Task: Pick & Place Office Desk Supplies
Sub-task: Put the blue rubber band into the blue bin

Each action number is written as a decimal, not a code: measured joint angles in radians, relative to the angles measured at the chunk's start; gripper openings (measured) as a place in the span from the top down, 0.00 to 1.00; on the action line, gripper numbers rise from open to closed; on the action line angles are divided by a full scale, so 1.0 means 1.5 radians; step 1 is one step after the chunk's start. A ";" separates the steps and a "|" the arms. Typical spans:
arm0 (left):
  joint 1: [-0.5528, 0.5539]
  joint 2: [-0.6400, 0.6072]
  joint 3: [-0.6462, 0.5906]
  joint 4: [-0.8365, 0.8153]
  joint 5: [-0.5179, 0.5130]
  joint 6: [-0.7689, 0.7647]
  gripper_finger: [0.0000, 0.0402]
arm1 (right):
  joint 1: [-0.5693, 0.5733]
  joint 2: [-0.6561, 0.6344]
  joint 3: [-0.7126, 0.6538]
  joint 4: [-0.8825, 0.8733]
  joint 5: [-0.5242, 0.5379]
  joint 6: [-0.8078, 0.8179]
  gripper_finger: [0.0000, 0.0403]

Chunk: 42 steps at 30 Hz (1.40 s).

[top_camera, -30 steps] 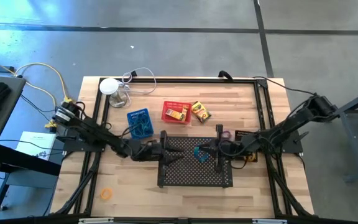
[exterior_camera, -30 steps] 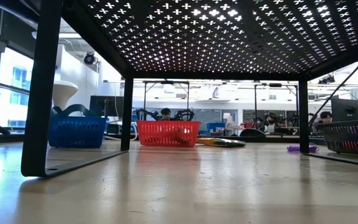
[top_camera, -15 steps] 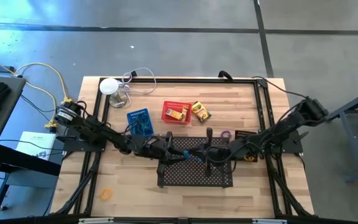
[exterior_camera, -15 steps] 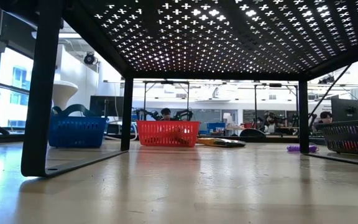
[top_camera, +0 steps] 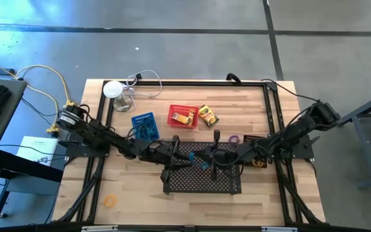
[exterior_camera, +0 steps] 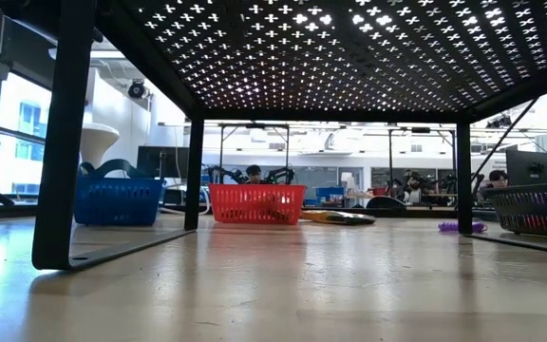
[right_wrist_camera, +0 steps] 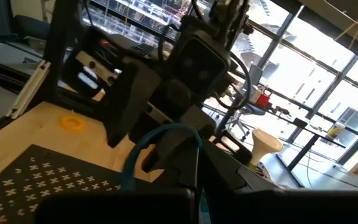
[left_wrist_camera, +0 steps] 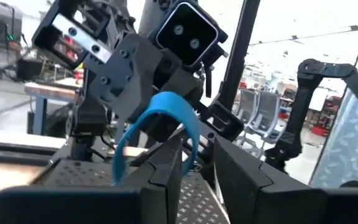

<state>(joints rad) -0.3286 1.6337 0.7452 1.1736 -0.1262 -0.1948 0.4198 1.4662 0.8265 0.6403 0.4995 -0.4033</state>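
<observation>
Holding a blue rubber-band loop [top_camera: 203,161] between them above the large black perforated tray [top_camera: 224,183], our 2 grippers meet over the tray's middle. Compared with a second ago, the right gripper [top_camera: 212,158] has shifted slightly leftward near the tray's middle, and the left gripper [top_camera: 187,158] has stayed nearly in place. The loop has come along with the right arm. We read this as a hand-over in progress, which would let the left arm carry the loop toward the baskets on its side.

In the left wrist view the loop [left_wrist_camera: 157,134] arches up from beside the left fingers [left_wrist_camera: 166,177], which stand partly open with the band's end at their tips; whether they already pinch it we cannot tell. In the right wrist view the loop [right_wrist_camera: 163,140] rises from the right gripper's fingers [right_wrist_camera: 219,177], which are closed tight on its lower end.

Further out, the blue basket [top_camera: 144,126] already holds dark loops, the red basket [top_camera: 183,116] holds 2 yellow crayon boxes [top_camera: 183,118], and a 3rd crayon box [top_camera: 208,115] lies just beside it. A purple loop [top_camera: 234,139] lies near the tray's far right corner, and an orange loop [top_camera: 110,201] lies well apart near the table's front left.
</observation>
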 joint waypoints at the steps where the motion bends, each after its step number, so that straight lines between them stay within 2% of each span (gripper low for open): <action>1: 0.000 0.000 0.000 0.003 0.000 0.008 0.78 | -0.002 0.000 0.000 0.000 0.000 0.003 0.99; 8: 0.000 0.000 0.000 0.003 0.000 0.019 0.78 | -0.010 0.000 0.000 -0.019 0.000 0.010 0.99; 15: 0.000 0.000 0.000 0.007 -0.001 0.079 0.78 | -0.010 0.000 0.000 -0.029 0.000 0.012 0.99; 18: 0.000 0.000 0.000 0.007 -0.001 0.082 0.82 | -0.010 0.000 0.000 -0.035 0.000 0.012 0.99; 23: 0.000 0.000 0.000 0.007 -0.006 0.082 0.97 | -0.010 0.000 0.000 -0.037 0.000 0.012 0.99; 31: -0.001 0.000 0.000 0.007 -0.007 0.077 0.99 | -0.009 0.000 0.000 -0.043 -0.002 -0.004 0.98; 34: -0.007 0.000 0.000 0.007 -0.013 0.074 1.00 | 0.003 0.000 0.000 -0.053 0.020 -0.028 0.93; 42: -0.031 -0.004 0.000 0.000 -0.068 0.088 1.00 | 0.080 0.000 0.000 -0.052 0.195 -0.054 0.67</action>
<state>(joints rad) -0.3757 1.6274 0.7448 1.1730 -0.2276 -0.0631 0.5397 1.4658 0.8261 0.5621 0.7916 -0.4839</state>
